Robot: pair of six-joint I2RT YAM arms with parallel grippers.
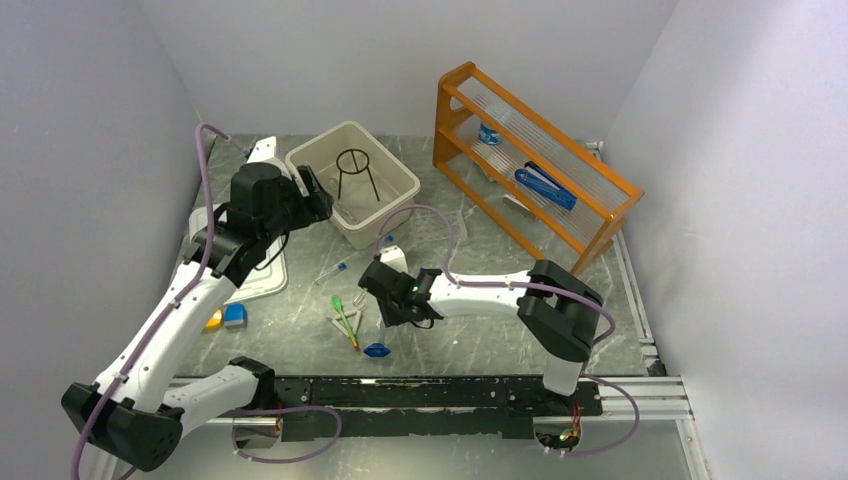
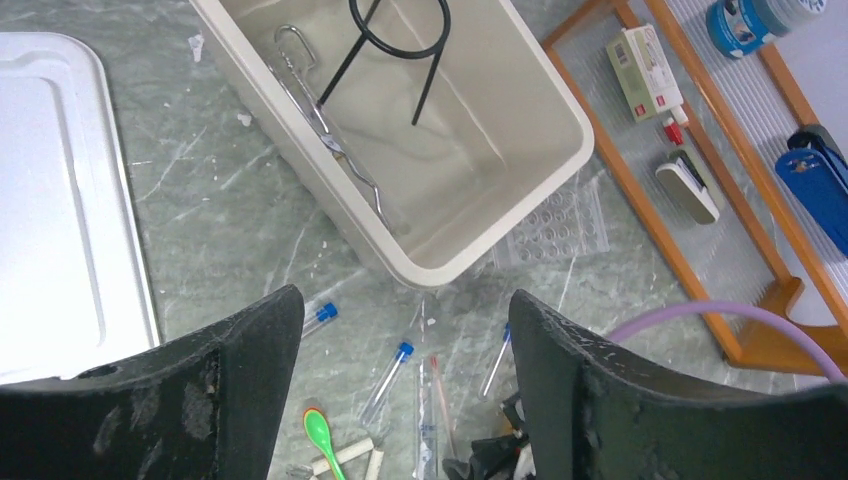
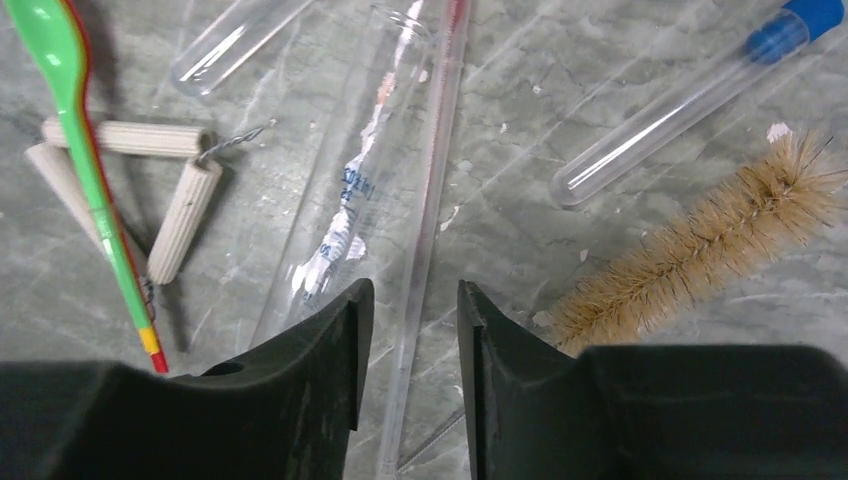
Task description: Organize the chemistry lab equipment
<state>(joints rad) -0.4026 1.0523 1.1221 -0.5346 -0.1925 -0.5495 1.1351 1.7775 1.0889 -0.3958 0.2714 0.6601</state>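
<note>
My left jaws stand wide apart, empty, by the beige bin [image 2: 520, 110]. My right jaws, narrowly apart, straddle a glass rod [image 3: 428, 200], not clamping it.

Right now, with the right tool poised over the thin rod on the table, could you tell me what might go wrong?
1. The right tool straddles the thin glass rod, which lies close beside a clear labelled tube; closing could catch both or crack the glass.
2. The blue-capped test tube and brush lie nearby; a nudge may set the tube rolling.
</note>
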